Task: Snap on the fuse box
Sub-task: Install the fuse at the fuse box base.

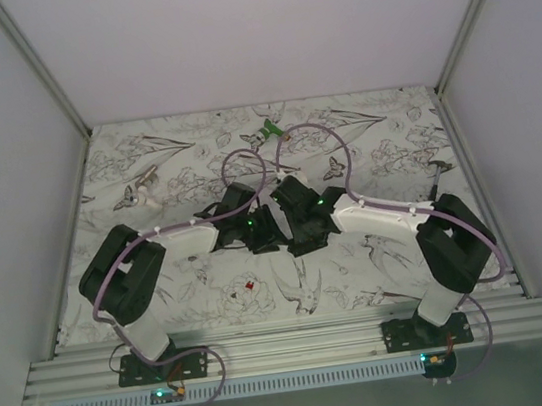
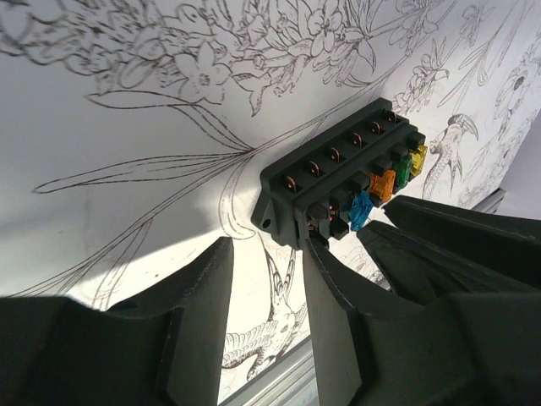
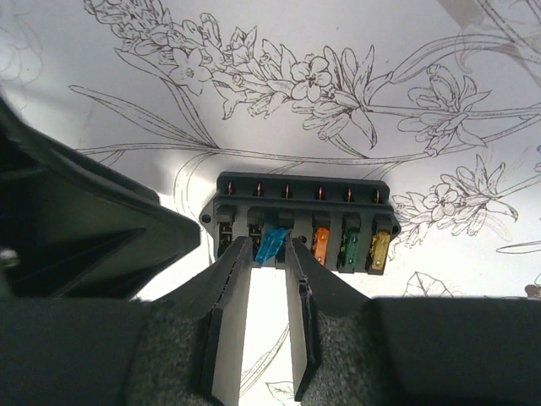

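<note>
From above the fuse box (image 3: 300,188) is hidden, and a red speck (image 1: 249,285) by the table's (image 1: 363,139) near edge is too small to identify.

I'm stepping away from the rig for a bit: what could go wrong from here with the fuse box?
The blue fuse looks tilted in the fuse box, unlike the orange fuse beside it; pushing on may jam it. The right pincer straddles it closely, so a sideways move might drag it out. The left pincer is open and grips nothing, so the box may slide.
</note>
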`<act>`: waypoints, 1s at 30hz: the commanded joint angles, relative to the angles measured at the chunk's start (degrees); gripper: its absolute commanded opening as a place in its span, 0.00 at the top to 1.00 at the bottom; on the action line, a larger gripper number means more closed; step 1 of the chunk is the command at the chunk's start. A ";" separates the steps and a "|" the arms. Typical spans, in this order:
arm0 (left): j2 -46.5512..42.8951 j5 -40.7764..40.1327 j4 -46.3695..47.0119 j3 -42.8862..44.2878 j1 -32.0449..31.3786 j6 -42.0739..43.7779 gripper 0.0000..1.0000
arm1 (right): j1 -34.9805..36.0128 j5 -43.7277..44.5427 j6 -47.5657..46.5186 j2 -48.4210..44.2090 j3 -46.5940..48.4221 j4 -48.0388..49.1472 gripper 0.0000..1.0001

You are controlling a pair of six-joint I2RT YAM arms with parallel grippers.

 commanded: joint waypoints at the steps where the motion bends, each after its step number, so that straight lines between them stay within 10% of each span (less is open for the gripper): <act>1: -3.42 -1.24 -2.04 -2.20 1.58 1.19 0.58 | 1.47 4.07 3.82 1.77 2.52 -1.32 0.70; 30: -6.21 -2.35 -2.77 -4.83 3.03 2.47 0.48 | 3.78 10.78 8.13 4.77 4.59 -6.01 0.87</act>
